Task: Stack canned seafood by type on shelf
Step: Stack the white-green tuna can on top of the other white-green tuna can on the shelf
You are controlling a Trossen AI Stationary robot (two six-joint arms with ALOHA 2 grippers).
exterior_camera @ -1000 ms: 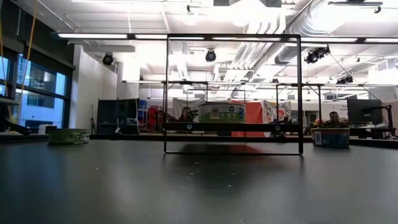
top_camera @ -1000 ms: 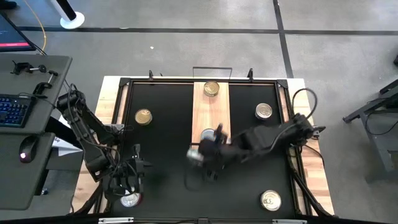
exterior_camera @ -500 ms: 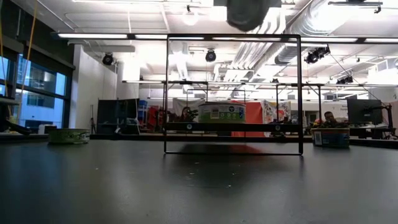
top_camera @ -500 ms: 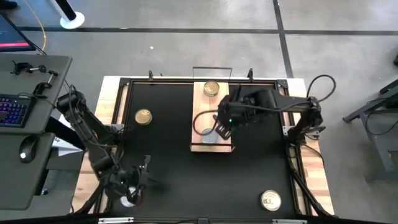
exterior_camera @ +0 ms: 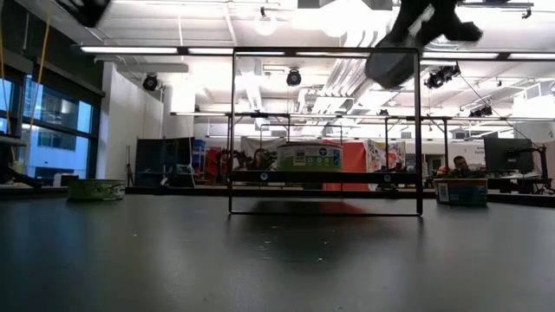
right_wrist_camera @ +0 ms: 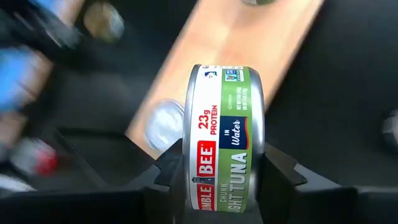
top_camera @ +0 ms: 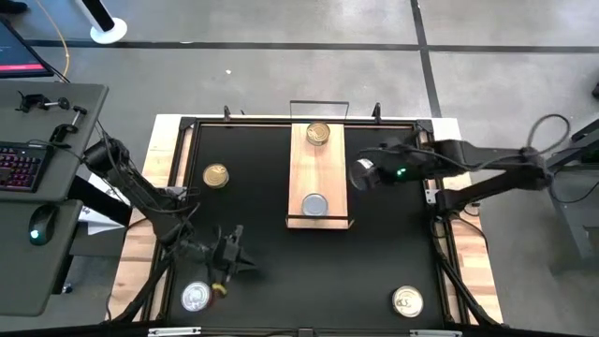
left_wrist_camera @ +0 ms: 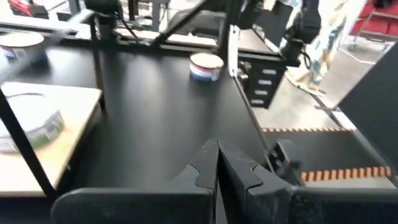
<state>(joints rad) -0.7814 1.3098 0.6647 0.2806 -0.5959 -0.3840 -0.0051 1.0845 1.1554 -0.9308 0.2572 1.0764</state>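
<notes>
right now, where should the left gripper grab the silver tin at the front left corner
Grip the silver tin across its low side wall, coming straight down from above. It lies flat with its lid up and bare table around it. The shut left gripper must open first.

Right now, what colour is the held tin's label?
Green and white round metal tuna tin, clearest in the right wrist view.

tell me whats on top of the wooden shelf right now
Two tins sit on the shelf: a gold-lidded tin at the far end, a silver-lidded tin at the near end. Nothing is stacked on either. The right hand holds another tin beside it.
</notes>
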